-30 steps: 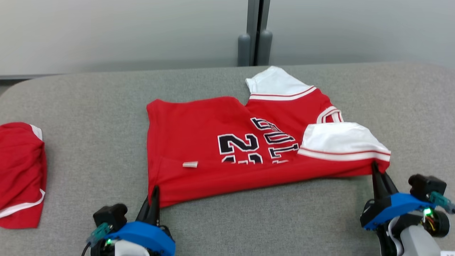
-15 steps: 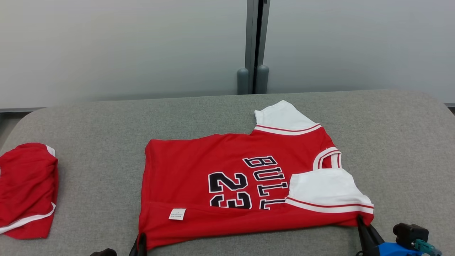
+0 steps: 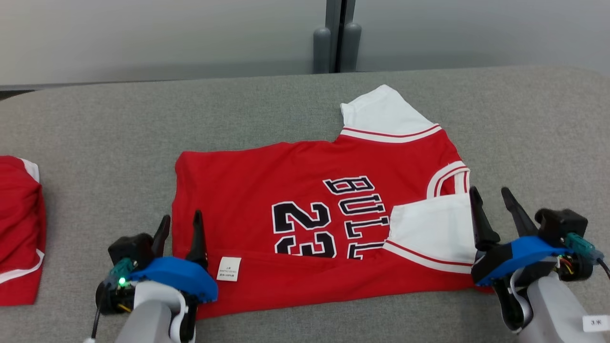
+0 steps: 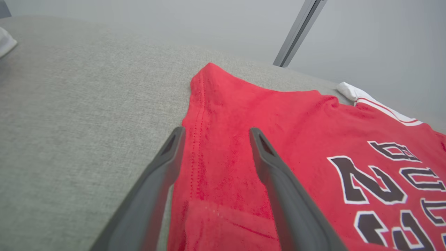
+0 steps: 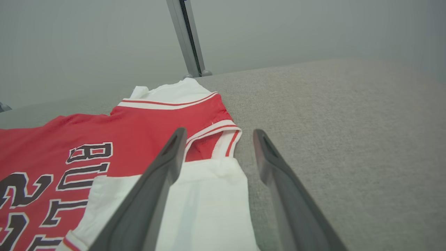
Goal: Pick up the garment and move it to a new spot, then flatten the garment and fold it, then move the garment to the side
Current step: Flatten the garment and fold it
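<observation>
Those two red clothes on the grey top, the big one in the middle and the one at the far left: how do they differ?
The middle jersey lies spread nearly flat; the left garment is bunched up. The middle jersey shows black lettering and a number; the left garment shows none. Both are red with white trim and lie on the grey surface.

The garment [image 3: 267, 190] lies central on the table [image 3: 119, 124]; another garment [image 3: 19, 228] at nine o'clock, left gripper [image 3: 181, 215] at eight, right gripper [image 3: 489, 189] at three, post [image 3: 336, 38] at twelve
</observation>
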Motion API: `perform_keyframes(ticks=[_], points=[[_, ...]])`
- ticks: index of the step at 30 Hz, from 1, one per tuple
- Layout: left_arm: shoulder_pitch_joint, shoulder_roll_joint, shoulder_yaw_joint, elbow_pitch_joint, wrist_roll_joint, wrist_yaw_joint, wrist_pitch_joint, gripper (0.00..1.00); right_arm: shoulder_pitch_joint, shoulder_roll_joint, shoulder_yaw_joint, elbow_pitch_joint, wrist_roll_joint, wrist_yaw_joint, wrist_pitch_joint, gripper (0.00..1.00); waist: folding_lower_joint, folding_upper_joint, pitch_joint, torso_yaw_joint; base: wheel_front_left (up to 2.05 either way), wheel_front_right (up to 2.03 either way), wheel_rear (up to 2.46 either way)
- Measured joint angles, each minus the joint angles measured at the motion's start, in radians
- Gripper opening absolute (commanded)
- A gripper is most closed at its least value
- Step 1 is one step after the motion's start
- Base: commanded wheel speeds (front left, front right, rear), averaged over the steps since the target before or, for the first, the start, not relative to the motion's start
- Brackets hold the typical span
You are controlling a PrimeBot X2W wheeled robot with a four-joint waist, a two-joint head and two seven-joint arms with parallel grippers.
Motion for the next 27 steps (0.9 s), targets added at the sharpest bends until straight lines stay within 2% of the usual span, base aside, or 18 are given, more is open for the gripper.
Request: perform_keyframes(ticks=[6, 12, 16, 24, 25, 27], points=[[-0.234, 0.043, -0.005, 0.150, 0.014, 0.004, 0.034, 1.00, -0.112, 0.018, 0.068, -0.013, 0.001, 0.000, 0.000, 1.00, 0.0000, 0.0000, 0.095, -0.024, 0.00, 0.00, 0.00], [-0.389, 0.089, 0.006, 0.264, 0.015, 0.009, 0.041, 1.00, -0.177, 0.015, 0.119, -0.032, 0.037, 0.000, 0.000, 1.00, 0.0001, 0.0003, 0.175, -0.043, 0.00, 0.00, 0.00], [-0.435, 0.100, 0.007, 0.322, 0.013, 0.008, 0.030, 1.00, -0.192, 0.010, 0.138, -0.040, 0.050, 0.000, 0.000, 1.00, 0.0000, 0.0003, 0.206, -0.048, 0.00, 0.00, 0.00], [-0.494, 0.087, -0.022, 0.401, 0.016, -0.002, 0.014, 1.00, -0.236, -0.014, 0.151, -0.044, 0.054, 0.000, 0.000, 1.00, -0.0003, 0.0003, 0.238, -0.043, 0.00, 0.00, 0.00], [-0.499, 0.083, -0.029, 0.409, 0.018, -0.002, 0.011, 0.83, -0.251, -0.019, 0.156, -0.035, 0.054, 0.000, 0.000, 1.00, -0.0003, 0.0002, 0.241, -0.041, 0.00, 0.00, 0.00], [-0.511, 0.075, -0.041, 0.425, 0.021, -0.004, 0.009, 0.00, -0.293, -0.035, 0.175, -0.005, 0.054, 0.000, 0.001, 1.00, -0.0003, 0.0002, 0.246, -0.034, 0.00, 0.00, 0.00]])
